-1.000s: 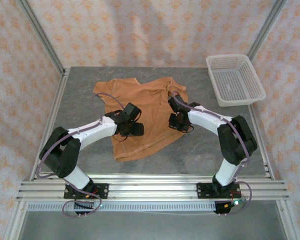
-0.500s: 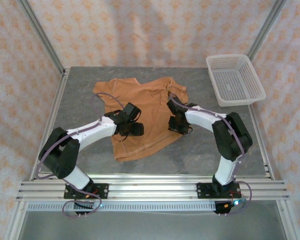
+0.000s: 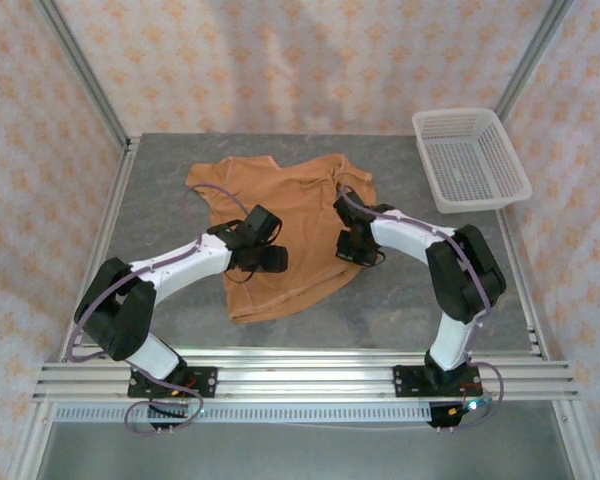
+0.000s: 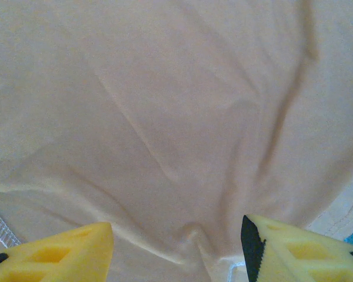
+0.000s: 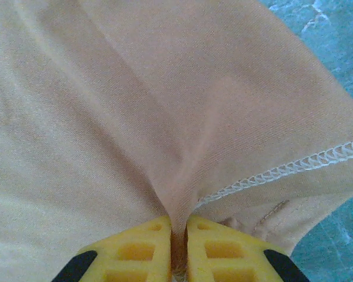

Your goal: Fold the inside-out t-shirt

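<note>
Find t-shirt [image 3: 290, 200] rumpled at centre of tabletop [image 3: 380, 310]. See right fingers [image 5: 141, 249] pinching a fold beside the stitched hem [image 5: 294, 167], left fingers [image 4: 65, 252] spread just over cloth. Judge cloth light, limp, prone to bunching; best taken at hems or corners.

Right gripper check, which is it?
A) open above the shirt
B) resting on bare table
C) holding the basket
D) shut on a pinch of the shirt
D: the right gripper has its jaws closed on a pleat of the t-shirt, with cloth fanning out from the pinch.
</note>
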You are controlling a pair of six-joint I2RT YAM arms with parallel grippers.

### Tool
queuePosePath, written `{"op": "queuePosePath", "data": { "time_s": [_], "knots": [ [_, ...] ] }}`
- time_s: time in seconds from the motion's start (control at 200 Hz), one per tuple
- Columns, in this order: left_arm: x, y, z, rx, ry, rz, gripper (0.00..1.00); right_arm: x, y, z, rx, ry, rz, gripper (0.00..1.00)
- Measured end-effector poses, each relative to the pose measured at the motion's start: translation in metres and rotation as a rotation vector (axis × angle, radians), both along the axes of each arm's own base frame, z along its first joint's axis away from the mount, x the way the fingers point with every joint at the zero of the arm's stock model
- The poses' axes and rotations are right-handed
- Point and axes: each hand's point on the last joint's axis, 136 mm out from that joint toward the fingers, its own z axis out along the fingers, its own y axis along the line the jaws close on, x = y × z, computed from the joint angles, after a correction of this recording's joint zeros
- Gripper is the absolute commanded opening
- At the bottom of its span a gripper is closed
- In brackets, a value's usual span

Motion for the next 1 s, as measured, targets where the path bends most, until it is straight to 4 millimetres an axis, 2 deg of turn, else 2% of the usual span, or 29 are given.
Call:
{"op": "queuePosePath", "data": {
  "time_s": [0.045, 0.345, 0.415, 0.475, 0.706, 0.841, 0.931, 1.001],
  "knots": [
    [-0.001, -0.001, 0.0, 0.003, 0.002, -0.007, 0.61, 0.001, 0.0, 0.001, 0.0, -0.001, 0.003, 0.21],
    [-0.005, -0.001, -0.002, 0.017, 0.008, -0.023, 0.61, 0.002, 0.001, 0.003, 0.001, -0.005, 0.007, 0.21],
    [-0.005, -0.001, -0.002, 0.018, 0.007, -0.025, 0.61, 0.002, 0.001, 0.003, 0.001, -0.005, 0.01, 0.13],
    [-0.005, -0.001, -0.002, 0.019, 0.008, -0.025, 0.61, 0.002, 0.001, 0.004, -0.001, -0.007, 0.018, 0.0],
    [-0.006, -0.003, 0.004, 0.023, -0.016, -0.049, 0.62, 0.003, 0.002, 0.007, -0.001, -0.007, 0.017, 0.0],
    [-0.017, -0.025, 0.029, 0.009, -0.134, -0.18, 0.7, 0.001, 0.001, 0.025, 0.014, -0.034, 0.017, 0.0],
    [-0.033, -0.051, 0.046, -0.003, -0.258, -0.34, 0.78, 0.005, 0.004, 0.051, 0.055, -0.093, 0.013, 0.0],
    [-0.051, -0.071, 0.052, -0.008, -0.343, -0.469, 0.79, 0.008, 0.007, 0.071, 0.093, -0.136, 0.01, 0.0]
  ]
}}
